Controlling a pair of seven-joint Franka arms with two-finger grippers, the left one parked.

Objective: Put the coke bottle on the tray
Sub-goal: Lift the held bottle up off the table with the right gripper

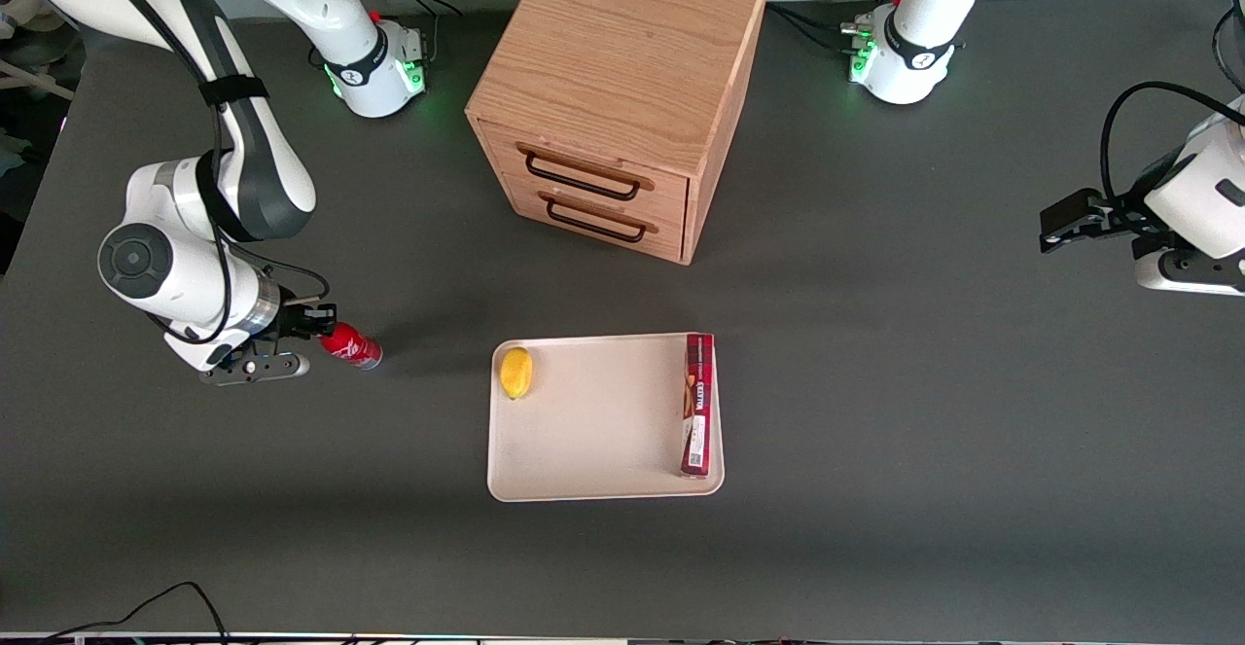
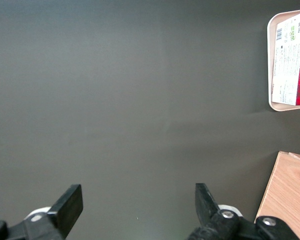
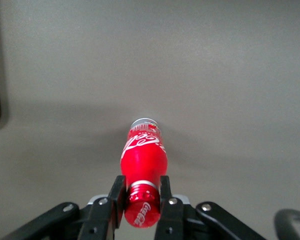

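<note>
Gripper [image 3: 141,197] clamped on coke bottle [image 1: 350,345] at cap end, bottle just off table, toward working arm's end. We carry it to tray [image 1: 603,484], aim for bare middle between lemon [image 1: 515,372] and red box [image 1: 697,404], lower before release.

We are seeing the gripper [image 1: 313,319] clamping the coke bottle [image 1: 352,346]; bare table [image 1: 428,412] is lying open toward the tray [image 1: 593,421] at three o'clock, its middle bare between lemon [image 1: 515,372] and red box [image 1: 697,404].
</note>
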